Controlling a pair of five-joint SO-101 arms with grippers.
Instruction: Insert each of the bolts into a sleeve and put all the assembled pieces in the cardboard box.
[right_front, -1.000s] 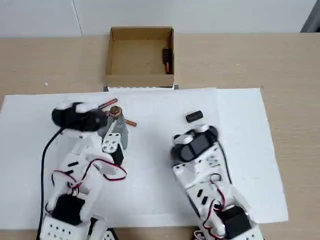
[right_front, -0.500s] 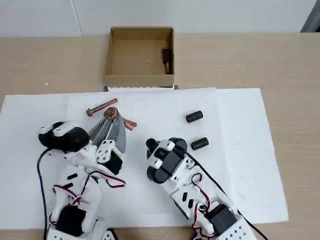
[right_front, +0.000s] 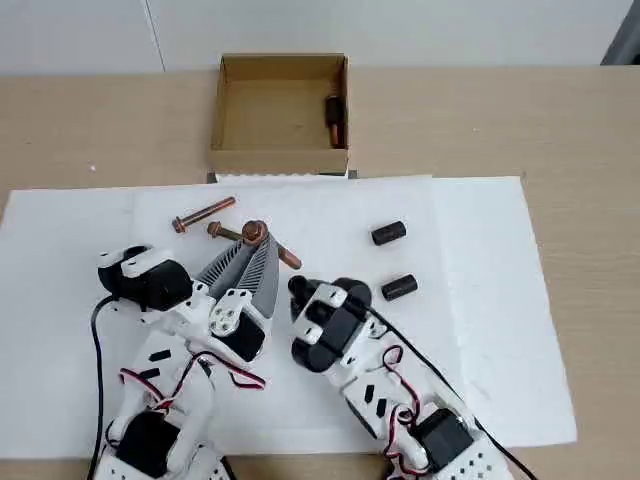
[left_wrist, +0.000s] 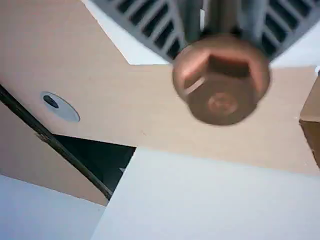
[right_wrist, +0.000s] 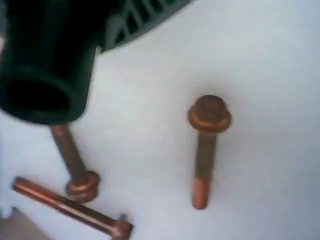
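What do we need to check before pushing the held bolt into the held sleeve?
1. Grip of left claw on bolt: ok.
2. Grip of right claw on sleeve: ok.
3. Line-up of bolt and sleeve: cannot tell.
4. Room in box: ok, one finished piece by a side wall.
5. Stock: upper spare sleeve and lower spare sleeve loose on paper: ok.

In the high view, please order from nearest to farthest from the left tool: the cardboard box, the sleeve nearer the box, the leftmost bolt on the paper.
1. Leftmost bolt, just left of the left tool.
2. Cardboard box, beyond the paper.
3. Sleeve, across the paper, rightward.
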